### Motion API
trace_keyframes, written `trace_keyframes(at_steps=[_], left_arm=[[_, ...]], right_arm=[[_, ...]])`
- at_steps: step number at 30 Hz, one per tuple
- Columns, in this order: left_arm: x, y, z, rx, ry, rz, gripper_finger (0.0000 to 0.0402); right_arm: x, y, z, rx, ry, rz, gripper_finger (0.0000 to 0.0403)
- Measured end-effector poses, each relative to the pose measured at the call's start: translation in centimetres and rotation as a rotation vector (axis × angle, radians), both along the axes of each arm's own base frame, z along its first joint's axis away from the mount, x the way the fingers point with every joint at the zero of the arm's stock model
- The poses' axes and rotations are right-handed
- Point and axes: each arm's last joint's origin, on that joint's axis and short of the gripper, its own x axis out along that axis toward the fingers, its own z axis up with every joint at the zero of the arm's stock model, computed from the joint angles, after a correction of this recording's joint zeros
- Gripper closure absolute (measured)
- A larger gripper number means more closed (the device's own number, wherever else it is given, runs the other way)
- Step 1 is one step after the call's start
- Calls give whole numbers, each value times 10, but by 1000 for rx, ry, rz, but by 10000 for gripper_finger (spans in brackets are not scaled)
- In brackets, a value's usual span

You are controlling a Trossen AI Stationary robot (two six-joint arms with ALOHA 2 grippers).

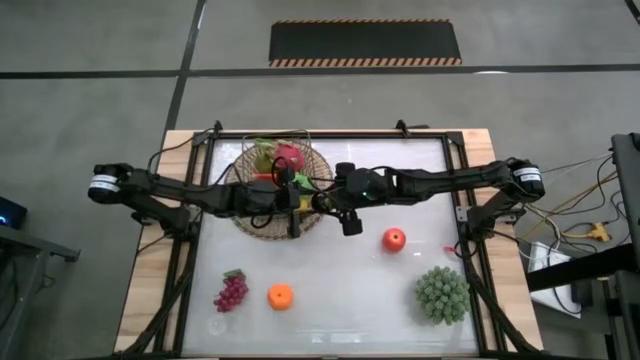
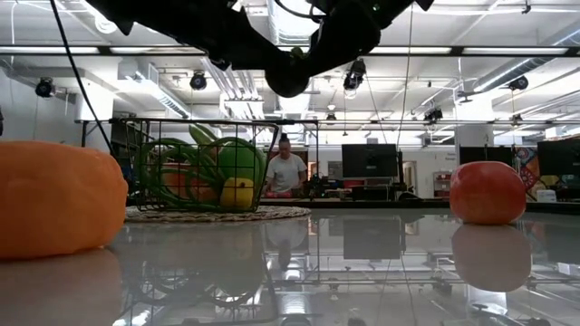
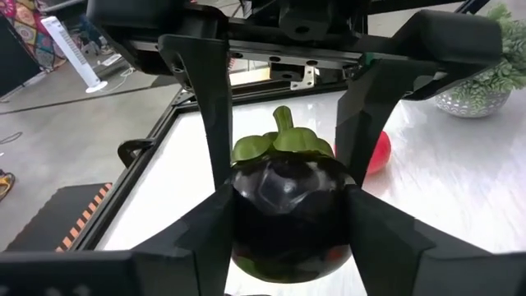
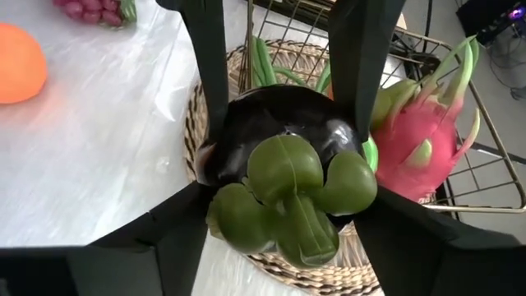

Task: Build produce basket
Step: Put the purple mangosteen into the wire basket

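Note:
A dark purple mangosteen with a green leafy cap hangs in the air over the near right rim of the wicker basket. Both grippers meet on it at mid-table. My left gripper reaches in from the left and my right gripper from the right. Each is shut on the fruit. In the high view the arms hide the fruit. The basket holds a pink dragon fruit, green beans and other produce. My left gripper pinches the mangosteen's dark body between its two fingers, on two opposite sides. The fingers come nearly level from the table's left. The fruit is lifted clear, its green cap turned away from this gripper. My right gripper pinches the same dark body on two opposite sides, just behind the green cap. Its fingers come from the table's right, slanting down. The cap faces this gripper, and the fruit hangs clear above the basket's rim.
On the table lie a red apple, an orange and purple grapes. A large spiky green ball sits at the near right. A person sits in the room beyond the table.

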Motion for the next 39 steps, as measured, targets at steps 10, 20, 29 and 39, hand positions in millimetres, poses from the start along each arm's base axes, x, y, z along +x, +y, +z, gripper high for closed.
trace_keyframes(at_steps=[10, 20, 29, 39], left_arm=[[-7, 3, -4, 29, 61, 71, 218], [-51, 11, 4, 68, 212, 378, 213], [-90, 14, -4, -49, 223, 528, 212], [-97, 15, -45, -144, 212, 619, 210]], right_arm=[[0, -1, 6, 24, -44, -27, 37], [-9, -7, 24, 19, -89, -76, 30], [-10, -7, 18, 20, -71, -77, 30], [-10, -7, 15, 28, -62, -79, 30]])
